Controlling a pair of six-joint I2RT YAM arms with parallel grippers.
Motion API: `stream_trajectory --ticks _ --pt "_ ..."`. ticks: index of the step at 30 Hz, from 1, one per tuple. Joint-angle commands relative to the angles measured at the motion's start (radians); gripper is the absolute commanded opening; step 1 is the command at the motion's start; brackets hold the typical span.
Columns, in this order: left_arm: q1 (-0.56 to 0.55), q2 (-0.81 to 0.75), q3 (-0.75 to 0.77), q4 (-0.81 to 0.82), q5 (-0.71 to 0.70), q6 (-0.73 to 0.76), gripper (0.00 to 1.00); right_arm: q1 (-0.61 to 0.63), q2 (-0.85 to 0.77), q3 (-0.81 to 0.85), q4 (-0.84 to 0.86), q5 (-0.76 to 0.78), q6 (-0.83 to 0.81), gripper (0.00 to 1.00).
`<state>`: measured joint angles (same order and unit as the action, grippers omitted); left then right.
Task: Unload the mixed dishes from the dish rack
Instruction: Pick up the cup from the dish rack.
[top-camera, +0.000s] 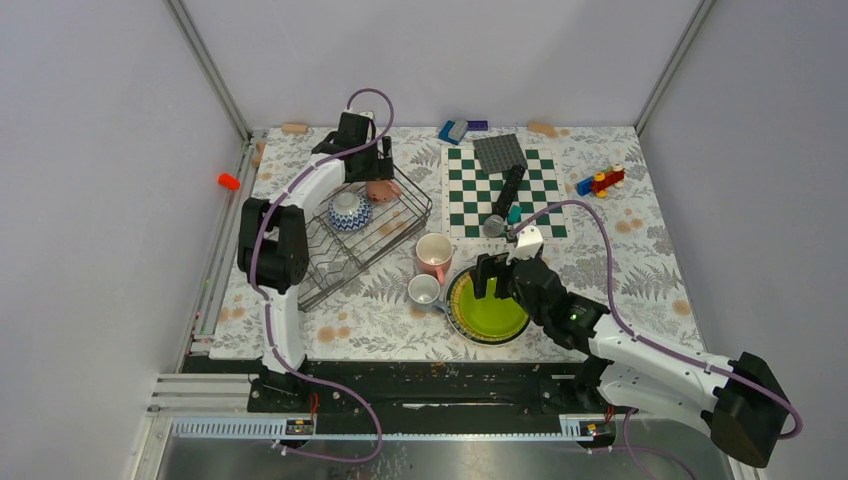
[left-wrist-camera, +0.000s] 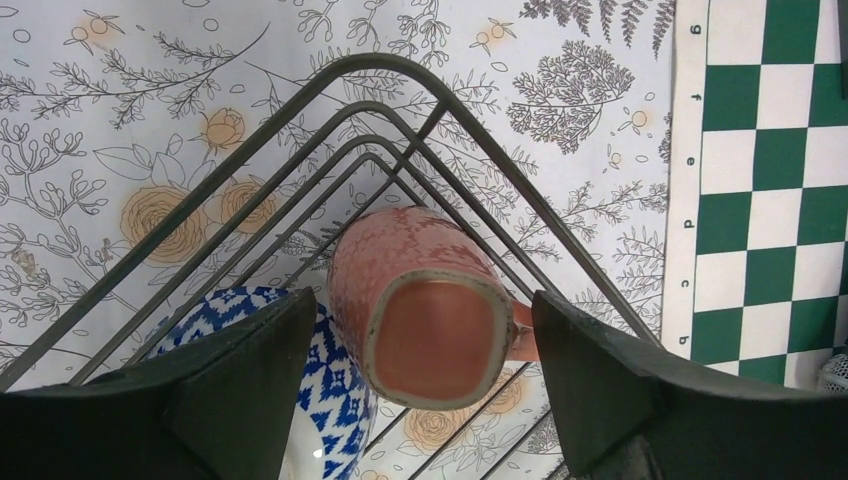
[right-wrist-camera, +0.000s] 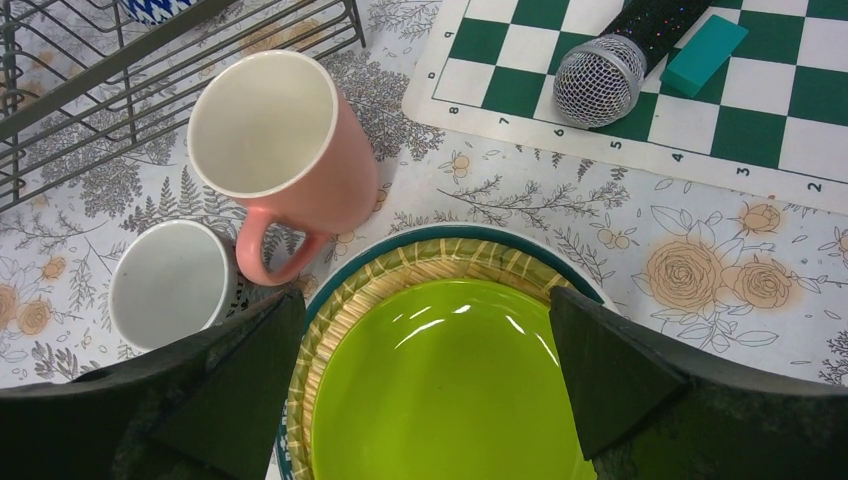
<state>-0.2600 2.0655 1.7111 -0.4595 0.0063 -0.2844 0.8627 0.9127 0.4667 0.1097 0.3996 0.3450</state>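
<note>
The right gripper (right-wrist-camera: 425, 305) is hanging nearest the arm bases, to the near right of the dish rack (top-camera: 330, 280). Its fingers are standing fully apart and holding nothing, just above the lime-green plate (top-camera: 488, 312). That plate is topping a stack that is already resting outside the rack. Between the stack and the rack, the grey mug (top-camera: 424, 290) and the pink mug (top-camera: 434, 255) are standing upright on the table.

Inside the rack, the blue patterned bowl (top-camera: 349, 210) is sitting towards the far end. Just beyond it, in the rack's far right corner, a patterned pink cup (left-wrist-camera: 425, 320) is lying on its side. The left gripper (left-wrist-camera: 422, 300) is hovering over this cup with its fingers wide, one on each side of the body. I am seeing a thin gap on both sides, so nothing is being gripped yet.

Judgement: the cup is looking like glazed ceramic, so it is likely rigid, slippery and breakable. A firm squeeze across the round body, clear of the handle, is appearing the safest hold.

The overhead view is showing the whole layout, and the left gripper's fingers are visible there. The left wrist view is showing the gaps and the corner wires beneath the cup. The right wrist view is showing the woven yellow rim beneath the green plate.
</note>
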Motion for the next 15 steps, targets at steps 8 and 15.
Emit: stream_trajectory --ticks 8,15 --pt "0.004 0.054 0.092 -0.037 0.02 0.005 0.71 -0.012 0.03 0.042 0.015 0.013 -0.009 0.99" --pt "0.004 0.053 0.098 -0.056 -0.002 -0.005 0.57 -0.014 0.033 0.042 0.013 0.019 -0.009 1.0"
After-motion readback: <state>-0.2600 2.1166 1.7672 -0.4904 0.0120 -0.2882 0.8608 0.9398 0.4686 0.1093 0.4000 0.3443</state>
